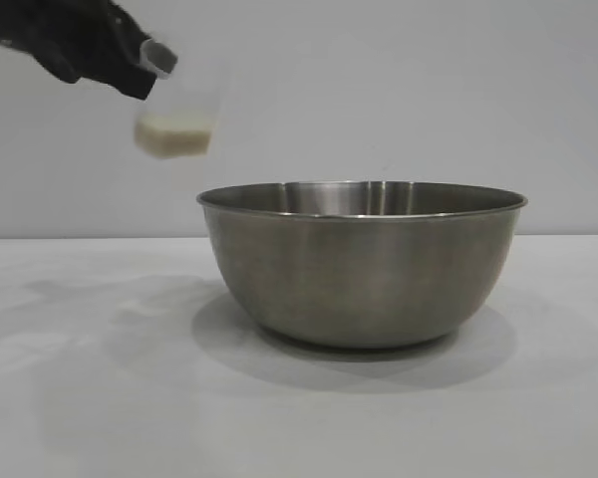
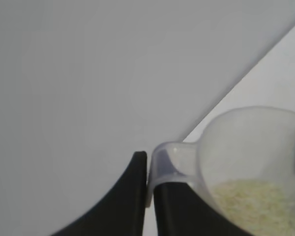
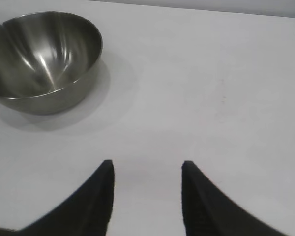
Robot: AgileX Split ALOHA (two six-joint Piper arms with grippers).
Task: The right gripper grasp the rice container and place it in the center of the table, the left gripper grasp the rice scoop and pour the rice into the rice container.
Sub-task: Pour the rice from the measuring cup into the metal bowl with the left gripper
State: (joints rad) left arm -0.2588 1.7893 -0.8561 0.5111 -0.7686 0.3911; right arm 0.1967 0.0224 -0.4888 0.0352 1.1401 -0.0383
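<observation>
Steel bowl [image 1: 364, 264] on white table [image 1: 100, 398]

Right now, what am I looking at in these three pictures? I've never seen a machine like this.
It is a robot with two arms at a white table. One picture looks at the table from outside; the other two come from cameras on the wrists. A steel bowl, the rice container, stands on the table, and looks empty. The left gripper, a black two-fingered claw, is shut on the handle of a clear plastic scoop, held in the air beside the bowl, with rice inside. The right gripper is open, holding nothing, short of the bowl.
</observation>
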